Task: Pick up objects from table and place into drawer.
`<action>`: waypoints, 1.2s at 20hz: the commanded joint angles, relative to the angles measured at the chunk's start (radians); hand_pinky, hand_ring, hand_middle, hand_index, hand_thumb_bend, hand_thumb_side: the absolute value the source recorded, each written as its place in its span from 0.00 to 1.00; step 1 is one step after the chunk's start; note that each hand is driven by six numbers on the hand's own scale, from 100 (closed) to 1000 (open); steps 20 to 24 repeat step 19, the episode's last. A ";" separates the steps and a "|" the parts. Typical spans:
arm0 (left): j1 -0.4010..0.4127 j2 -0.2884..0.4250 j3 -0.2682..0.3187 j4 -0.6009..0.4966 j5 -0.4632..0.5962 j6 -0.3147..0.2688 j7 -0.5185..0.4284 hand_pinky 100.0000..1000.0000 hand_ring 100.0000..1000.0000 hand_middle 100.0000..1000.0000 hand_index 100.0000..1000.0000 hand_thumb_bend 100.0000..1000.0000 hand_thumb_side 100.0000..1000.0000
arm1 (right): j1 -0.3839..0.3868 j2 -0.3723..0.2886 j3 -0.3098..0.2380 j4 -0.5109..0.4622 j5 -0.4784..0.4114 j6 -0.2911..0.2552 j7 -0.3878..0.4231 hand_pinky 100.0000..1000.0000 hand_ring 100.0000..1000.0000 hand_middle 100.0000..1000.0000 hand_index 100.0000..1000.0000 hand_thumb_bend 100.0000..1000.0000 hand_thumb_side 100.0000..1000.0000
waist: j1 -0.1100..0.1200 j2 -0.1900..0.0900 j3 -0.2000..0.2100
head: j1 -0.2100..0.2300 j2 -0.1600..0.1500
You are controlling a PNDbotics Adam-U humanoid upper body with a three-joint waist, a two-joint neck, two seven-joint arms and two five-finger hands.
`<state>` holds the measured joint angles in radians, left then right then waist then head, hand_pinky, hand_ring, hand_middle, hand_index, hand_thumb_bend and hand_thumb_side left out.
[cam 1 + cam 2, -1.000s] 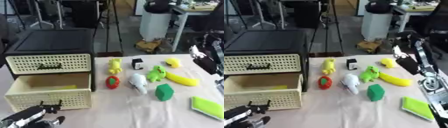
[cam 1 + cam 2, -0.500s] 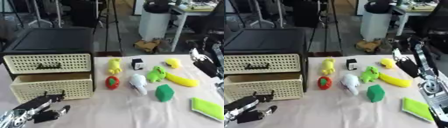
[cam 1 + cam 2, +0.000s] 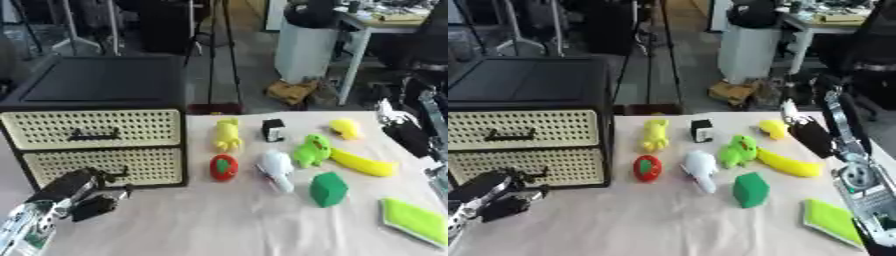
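One cabinet (image 3: pixel 96 107) stands at the table's (image 3: pixel 219 225) 9 o'clock side, with two drawers: the top drawer (image 3: pixel 92 129) and the bottom drawer (image 3: pixel 105 166), both pushed flush with the front.

My left hand (image 3: pixel 83 192) sits at 7 o'clock, just in front of the bottom drawer, forearm coming up from the lower left corner. Its fingers are spread open and I hold nothing; the fingertips point toward the drawer face, near it, though I cannot tell if they touch.

Nine things lie on the cloth to the right of the cabinet, none in a drawer:
- One yellow toy (image 3: pixel 227 134), long axis running 12 to 6.
- One red ball (image 3: pixel 224 167) with a green patch, directly below it.
- One black-and-white cube (image 3: pixel 273 130).
- One white toy (image 3: pixel 277 170), long axis from 11 to 5.
- One green frog (image 3: pixel 311 150), touching the banana's near end.
- One green block (image 3: pixel 328 189) at about 5 o'clock of the frog.
- One yellow lump (image 3: pixel 345 128) at the far side.
- One banana (image 3: pixel 362 163), long axis from 10 to 4.
- One flat lime pad (image 3: pixel 416 220) at 4 o'clock, near the table edge.

My right hand (image 3: pixel 808 134) hangs at 3 o'clock, beside the yellow lump, dark fingers pointing left and slightly up; whether they are clenched I cannot tell.
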<state>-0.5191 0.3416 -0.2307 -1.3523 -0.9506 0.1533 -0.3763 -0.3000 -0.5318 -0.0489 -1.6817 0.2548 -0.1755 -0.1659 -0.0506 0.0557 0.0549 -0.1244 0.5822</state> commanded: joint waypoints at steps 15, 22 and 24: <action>0.149 0.131 0.210 -0.550 0.603 -0.090 0.149 0.44 0.48 0.63 0.67 0.42 1.00 | 0.006 -0.006 -0.015 -0.004 0.007 -0.012 0.011 0.55 0.66 0.70 0.76 0.00 0.60 | -0.010 -0.024 0.010 | -0.007 -0.013; 0.173 0.146 0.258 -0.596 0.654 -0.097 0.171 0.41 0.44 0.58 0.65 0.43 1.00 | 0.012 -0.004 -0.020 -0.018 0.007 -0.013 0.009 0.55 0.66 0.70 0.76 0.00 0.60 | -0.010 -0.025 0.010 | 0.001 -0.011; 0.173 0.146 0.258 -0.596 0.654 -0.097 0.171 0.41 0.44 0.58 0.65 0.43 1.00 | 0.012 -0.004 -0.020 -0.018 0.007 -0.013 0.009 0.55 0.66 0.70 0.76 0.00 0.60 | -0.010 -0.025 0.010 | 0.001 -0.011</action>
